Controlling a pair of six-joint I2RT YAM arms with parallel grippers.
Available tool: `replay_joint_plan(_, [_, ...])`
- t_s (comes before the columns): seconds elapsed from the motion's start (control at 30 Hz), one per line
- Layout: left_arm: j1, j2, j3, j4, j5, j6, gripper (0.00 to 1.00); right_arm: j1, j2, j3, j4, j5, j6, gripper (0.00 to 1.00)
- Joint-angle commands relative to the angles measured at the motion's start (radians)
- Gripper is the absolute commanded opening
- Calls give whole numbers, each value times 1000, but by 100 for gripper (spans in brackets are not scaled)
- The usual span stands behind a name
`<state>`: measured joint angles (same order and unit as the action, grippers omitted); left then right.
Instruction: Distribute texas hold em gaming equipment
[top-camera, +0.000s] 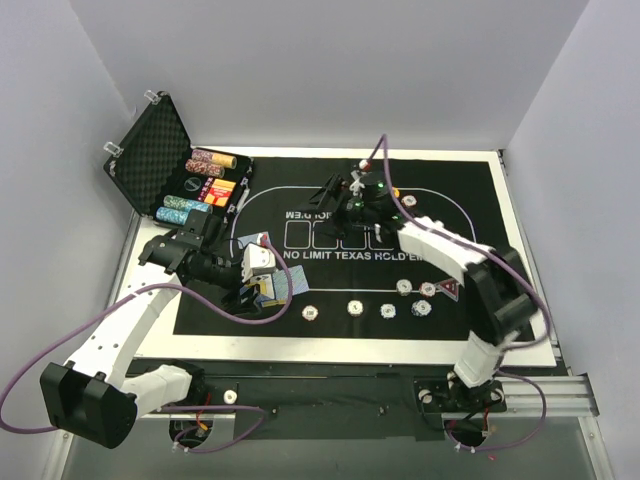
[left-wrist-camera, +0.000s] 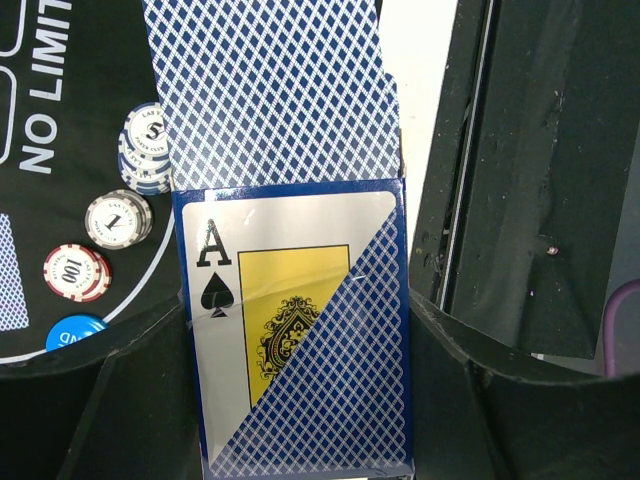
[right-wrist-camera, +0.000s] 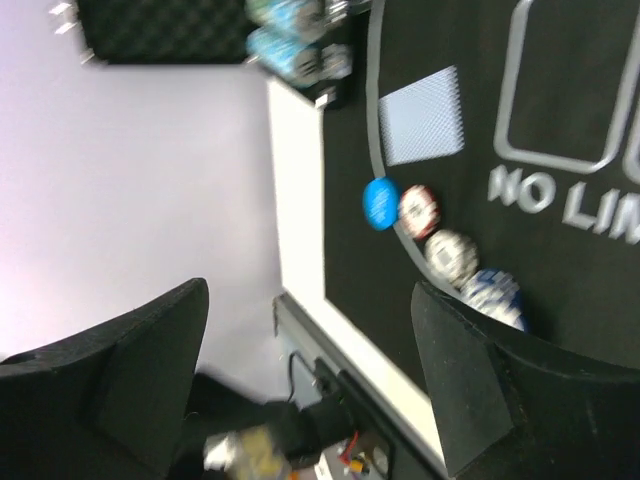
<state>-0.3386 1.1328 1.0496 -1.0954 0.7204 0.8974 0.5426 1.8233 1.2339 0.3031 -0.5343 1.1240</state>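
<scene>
A black mat (top-camera: 470, 200) is covering most of the table (top-camera: 512, 260). An open case (top-camera: 150, 150) is sitting just off the mat's far left corner, and rolls of chips (top-camera: 205, 185) are lying inside it.

The left gripper (top-camera: 257, 264) is hanging over the near left part of the mat. It is squeezing a pack (left-wrist-camera: 300, 300) of cards between its two fingers. The pack is showing an ace of spades, and a blue-backed card (left-wrist-camera: 270, 90) is sticking out of its far end.

The right gripper (right-wrist-camera: 310, 320) is reaching over the far middle of the mat. Its fingers are standing wide apart and nothing is sitting between them. It is staying well apart from the pack.

A second card (right-wrist-camera: 425, 115) is lying flat on the mat, blue side up. Near the pack, a blue stack (left-wrist-camera: 148, 150), a white chip (left-wrist-camera: 118, 218) and a red chip (left-wrist-camera: 76, 272) are lying in a curved line, with a blue button (left-wrist-camera: 75, 332) at the end.

More single chips (top-camera: 354, 307) are lying in a row along the near side of the mat. A red triangle (top-camera: 449, 290) is sitting at the right end of that row, close to the right arm.
</scene>
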Motion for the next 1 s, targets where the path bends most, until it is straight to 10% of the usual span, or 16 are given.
replay_joint_plan(0.0, [4,-19,13,20,45,1,0,34,-243,-158,138,-58,26,79])
replay_joint_plan(0.57, [6,-16,26,37,48,-15,0,220,-478,-338,-72,-53,-156,86])
replay_joint_plan(0.97, [6,-24,16,42,42,-17,0,261,-444,-372,34,-78,-76,41])
